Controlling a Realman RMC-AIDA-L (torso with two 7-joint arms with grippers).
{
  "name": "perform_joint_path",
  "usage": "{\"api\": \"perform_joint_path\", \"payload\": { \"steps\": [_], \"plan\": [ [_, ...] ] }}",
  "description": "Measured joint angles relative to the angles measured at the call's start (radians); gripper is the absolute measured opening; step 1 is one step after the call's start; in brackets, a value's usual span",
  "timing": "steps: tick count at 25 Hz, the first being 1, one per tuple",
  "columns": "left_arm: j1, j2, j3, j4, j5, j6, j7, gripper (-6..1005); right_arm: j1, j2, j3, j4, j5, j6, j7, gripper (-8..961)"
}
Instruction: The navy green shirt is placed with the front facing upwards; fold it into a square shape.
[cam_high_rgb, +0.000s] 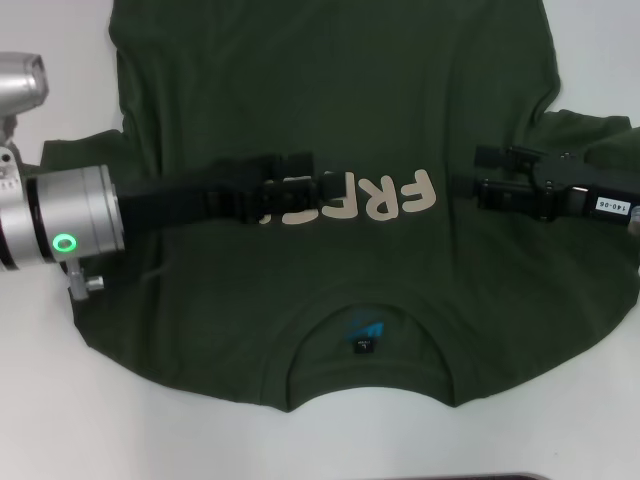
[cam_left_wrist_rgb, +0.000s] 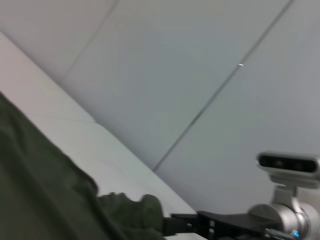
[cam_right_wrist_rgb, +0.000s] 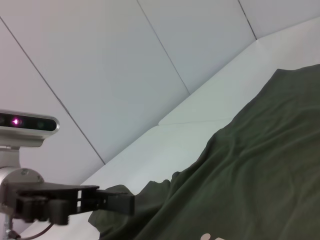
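We see the navy green shirt (cam_high_rgb: 330, 120) spread flat, front up, across the white counter (cam_high_rgb: 60, 440), its long axis running near to far, collar and neck label (cam_high_rgb: 362, 335) toward us, hem at the far edge. The left gripper (cam_high_rgb: 330, 190) reaches over the chest letters (cam_high_rgb: 390, 197), fingers apart. The right gripper (cam_high_rgb: 465, 172) hovers just beside the letters' right end, its fingers apart.
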Motion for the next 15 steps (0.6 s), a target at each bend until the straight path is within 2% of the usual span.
{"api": "perform_joint_path", "payload": {
  "steps": [4, 8, 15],
  "plan": [
    [-0.002, 0.016, -0.035, 0.001, 0.002, -0.036, -0.033, 871, 0.0, 0.0, 0.0, 0.0, 0.002, 0.0, 0.0, 915],
    [0.001, 0.029, -0.106, 0.02, 0.05, -0.076, -0.095, 871, 0.0, 0.0, 0.0, 0.0, 0.004, -0.003, 0.001, 915],
    [0.045, 0.044, -0.2, 0.11, 0.137, -0.206, -0.196, 872, 0.001, 0.0, 0.002, 0.0, 0.005, -0.001, 0.003, 915]
  ]
}}
